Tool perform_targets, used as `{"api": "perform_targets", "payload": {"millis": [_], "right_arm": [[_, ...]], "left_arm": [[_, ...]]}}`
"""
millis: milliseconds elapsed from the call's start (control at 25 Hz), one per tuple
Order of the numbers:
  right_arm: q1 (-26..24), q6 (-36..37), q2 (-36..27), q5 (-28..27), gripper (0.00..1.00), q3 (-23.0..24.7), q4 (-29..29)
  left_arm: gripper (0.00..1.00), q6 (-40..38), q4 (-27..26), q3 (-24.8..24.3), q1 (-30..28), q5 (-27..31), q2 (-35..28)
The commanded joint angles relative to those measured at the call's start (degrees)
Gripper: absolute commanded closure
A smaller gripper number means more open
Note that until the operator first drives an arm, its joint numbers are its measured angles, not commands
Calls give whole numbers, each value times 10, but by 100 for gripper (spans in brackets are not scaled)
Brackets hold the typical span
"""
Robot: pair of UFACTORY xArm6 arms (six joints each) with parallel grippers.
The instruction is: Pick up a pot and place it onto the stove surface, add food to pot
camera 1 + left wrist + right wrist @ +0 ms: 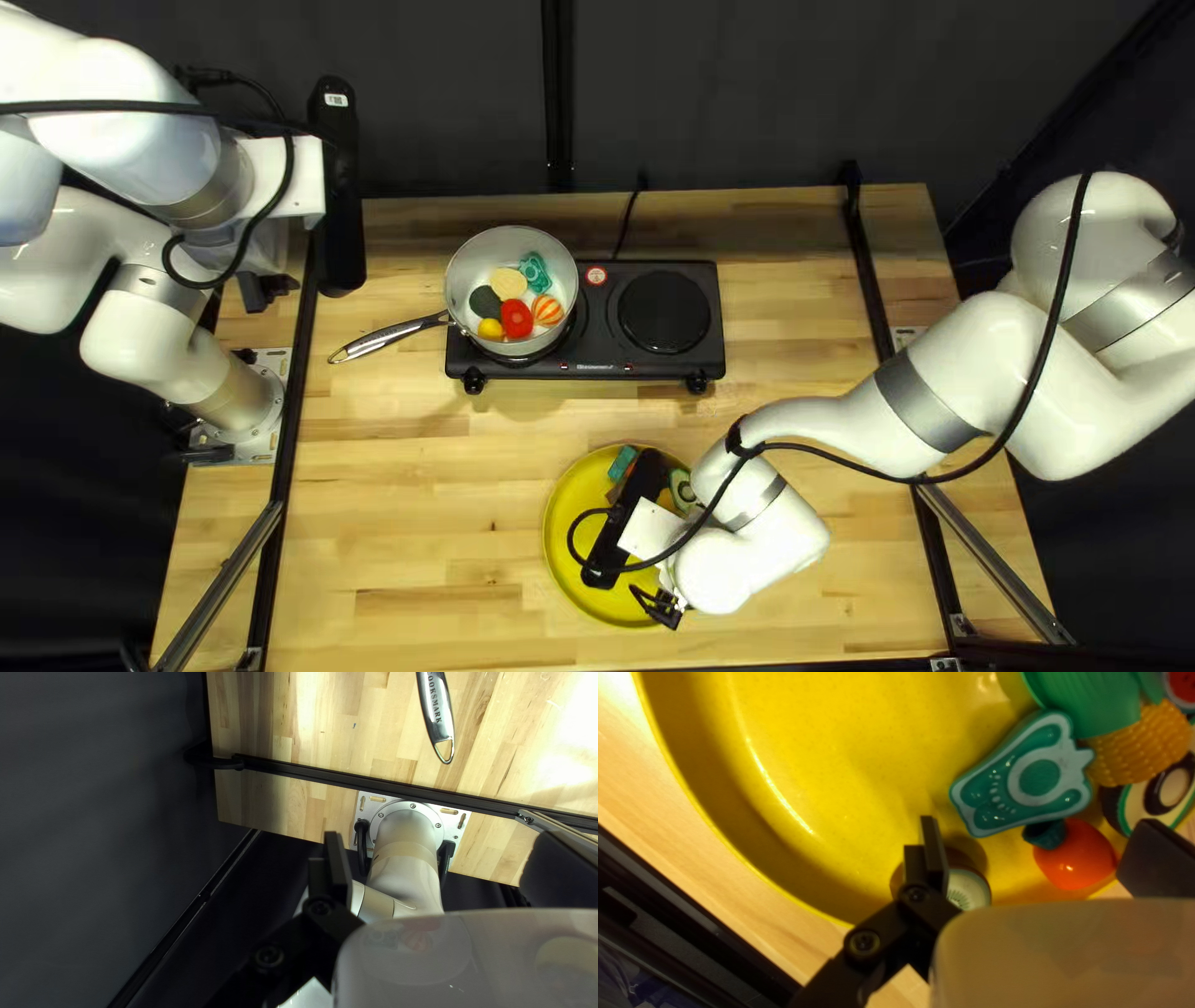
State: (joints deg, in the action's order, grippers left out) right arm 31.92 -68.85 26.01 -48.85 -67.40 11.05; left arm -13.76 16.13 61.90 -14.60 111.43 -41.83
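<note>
Left gripper (pixel 439 835): fingers spread, empty; raised aside, presumably to keep the pot accessible. Pot (pixel 477 264): beside this gripper, on the nearer side of the stove (pixel 598 317), probably stationed for filling; toy food (pixel 514 319) inside. Yellow plate (pixel 567 529): beneath the right gripper (pixel 1038 820), likely as the supply. Right gripper: fingers apart, a red-orange toy (pixel 1074 862) between them, unpinched. Surface: pale wooden table (pixel 411 523), below both grippers. Room: dark curtain (pixel 747 100), beyond them.

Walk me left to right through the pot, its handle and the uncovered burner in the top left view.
Long shiny metal handle → round light-grey pot → bare round black burner.
</note>
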Motion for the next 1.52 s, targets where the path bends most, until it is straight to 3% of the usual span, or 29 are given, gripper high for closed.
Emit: {"api": "perform_targets", "payload": {"millis": [40,200,240,280,840,960,1080,1320,1520], "right_arm": [[-11,7,10,25,0,3,-2],[-15,5,5,39,0,12,0],[-14,1,6,37,14,11,2],[-13,0,7,34,100,7,2],[-12,6,6,25,100,1,3],[-18,46,-7,-26,100,-34,-9],[-27,93,-45,-61,100,-41,-22],[-98,268,-130,-129,100,-47,-77],[-136,347,-161,-187,100,-72,-99]], "left_arm": [[0,0,0,0,0,0,0],[0,0,0,0,0,0,0],[0,0,0,0,0,0,0],[0,0,0,0,0,0,0],[0,0,0,0,0,0,0],[0,0,0,0,0,0,0],[0,0,0,0,0,0,0],[0,0,0,0,0,0,0],[0,0,0,0,0,0,0]]}}
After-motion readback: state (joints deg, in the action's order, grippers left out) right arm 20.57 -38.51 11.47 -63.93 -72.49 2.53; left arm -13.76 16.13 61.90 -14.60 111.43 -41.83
